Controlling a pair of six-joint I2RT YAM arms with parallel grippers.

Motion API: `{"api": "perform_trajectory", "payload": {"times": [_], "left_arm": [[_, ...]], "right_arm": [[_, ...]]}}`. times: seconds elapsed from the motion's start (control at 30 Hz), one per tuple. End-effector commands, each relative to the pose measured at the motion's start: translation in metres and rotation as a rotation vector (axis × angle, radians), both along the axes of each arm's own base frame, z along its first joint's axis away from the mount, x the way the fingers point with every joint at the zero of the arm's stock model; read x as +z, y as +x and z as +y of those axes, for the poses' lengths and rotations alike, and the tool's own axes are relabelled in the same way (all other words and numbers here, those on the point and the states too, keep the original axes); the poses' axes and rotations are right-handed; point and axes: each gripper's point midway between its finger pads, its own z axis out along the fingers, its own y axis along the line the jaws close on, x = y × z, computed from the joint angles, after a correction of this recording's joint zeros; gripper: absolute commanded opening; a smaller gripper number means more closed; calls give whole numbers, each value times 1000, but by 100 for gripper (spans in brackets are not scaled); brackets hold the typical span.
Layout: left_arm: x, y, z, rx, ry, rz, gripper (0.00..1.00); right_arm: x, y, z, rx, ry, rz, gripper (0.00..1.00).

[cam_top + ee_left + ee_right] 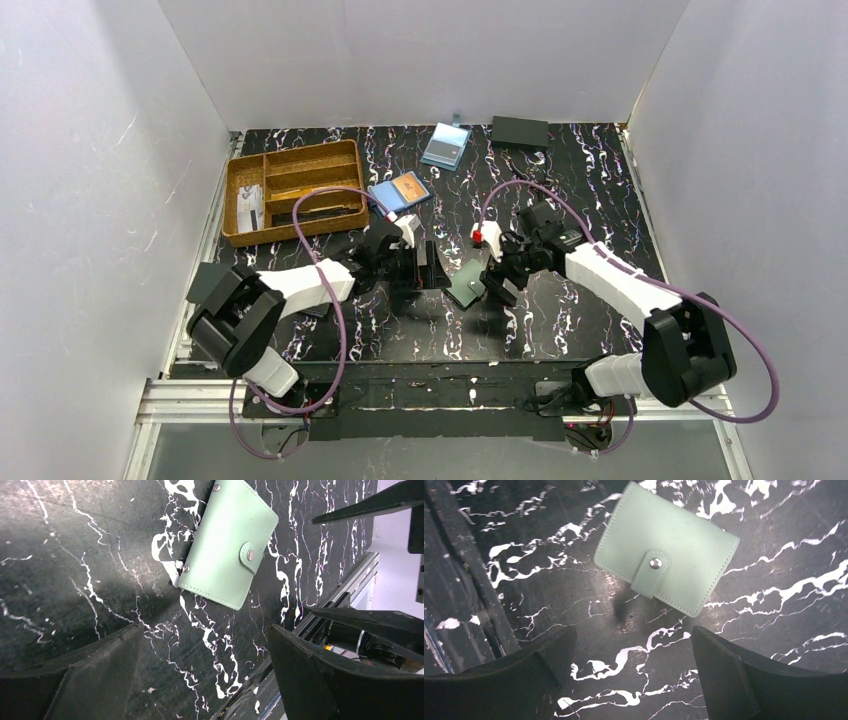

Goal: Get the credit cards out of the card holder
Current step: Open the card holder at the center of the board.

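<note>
Top external: 1 card holder [466, 284] between left fingers [95, 675] and right fingers [734, 680], all apart.

Bare table [600, 190] round card holder [666, 547], left gripper [204, 630] and right gripper [634, 630] close on either side (jaws spread)

White walls [420, 60] rise along my black marbled table's [600, 170] left, right and far edges; aluminium rails [200, 398] line its near edge.
</note>
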Motion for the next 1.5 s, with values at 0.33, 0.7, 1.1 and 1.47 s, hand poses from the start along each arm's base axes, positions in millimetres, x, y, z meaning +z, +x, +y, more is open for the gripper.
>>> {"api": "perform_trajectory", "payload": {"times": [0.33,0.7,1.1,1.47], "left_arm": [[-10,13,-31,-29,-88,44,92],[-24,10,-35,-23,-102,96,87],[-46,7,-27,63,-60,164,74],[-68,1,-17,135,69,180,60]], "right_arm": [[-20,29,7,-252,-24,53,91],[-24,28,9,-256,-15,69,85],[-24,31,17,-255,-24,76,72],[-29,39,38,-259,-81,77,63]]}}
